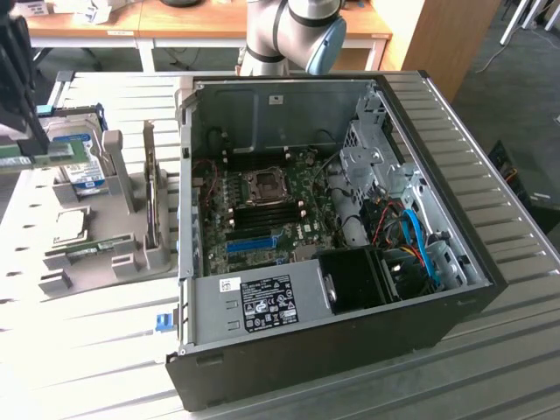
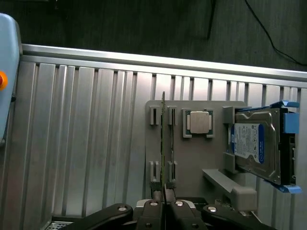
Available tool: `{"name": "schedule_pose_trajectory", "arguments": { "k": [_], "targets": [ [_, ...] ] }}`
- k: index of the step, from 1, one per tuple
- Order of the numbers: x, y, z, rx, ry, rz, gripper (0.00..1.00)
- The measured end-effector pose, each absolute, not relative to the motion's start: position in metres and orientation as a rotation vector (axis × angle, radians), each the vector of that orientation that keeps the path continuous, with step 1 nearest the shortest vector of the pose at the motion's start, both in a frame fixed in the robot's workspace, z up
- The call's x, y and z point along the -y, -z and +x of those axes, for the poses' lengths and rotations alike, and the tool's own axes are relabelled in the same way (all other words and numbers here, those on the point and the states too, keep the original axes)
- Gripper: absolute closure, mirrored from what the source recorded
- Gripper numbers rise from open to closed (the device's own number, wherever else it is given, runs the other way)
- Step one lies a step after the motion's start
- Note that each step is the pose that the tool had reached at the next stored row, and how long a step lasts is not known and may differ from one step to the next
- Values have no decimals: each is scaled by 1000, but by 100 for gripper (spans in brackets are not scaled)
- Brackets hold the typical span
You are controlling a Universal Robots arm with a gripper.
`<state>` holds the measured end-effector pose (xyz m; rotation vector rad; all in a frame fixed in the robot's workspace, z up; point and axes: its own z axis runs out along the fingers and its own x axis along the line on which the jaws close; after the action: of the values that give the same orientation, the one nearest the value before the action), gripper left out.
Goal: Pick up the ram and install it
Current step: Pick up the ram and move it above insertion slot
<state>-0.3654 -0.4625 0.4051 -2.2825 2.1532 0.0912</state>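
Note:
My gripper point(image 2: 165, 203) is shut on the middle part of the ram point(image 2: 163, 143), a thin green stick that I see edge-on. The stick reaches out from my fingers over the grey parts holder point(image 2: 192, 158), between its slotted posts. In the exterior view the black gripper point(image 1: 24, 140) is at the far left edge. The green ram point(image 1: 57, 156) sticks out from it on both sides, above the holder. A twin green stick point(image 1: 87, 251) rests low in the holder's front.
The holder also carries a square processor point(image 2: 197, 122) and a hard drive point(image 2: 259, 148) in a blue bracket. The open computer case point(image 1: 289, 87) lies on the slatted metal table point(image 1: 490, 175), with dark memory slots point(image 1: 262, 214) and a blue slot point(image 1: 254, 245) on its board.

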Motion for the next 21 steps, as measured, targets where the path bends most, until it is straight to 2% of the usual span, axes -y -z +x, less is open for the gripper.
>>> {"name": "schedule_pose_trajectory", "arguments": {
  "k": [12,21],
  "targets": [
    [462,-414,-363,-2154,-91,-2283,88],
    [462,-414,-332,-2157,-100,-2286,88]
  ]
}}
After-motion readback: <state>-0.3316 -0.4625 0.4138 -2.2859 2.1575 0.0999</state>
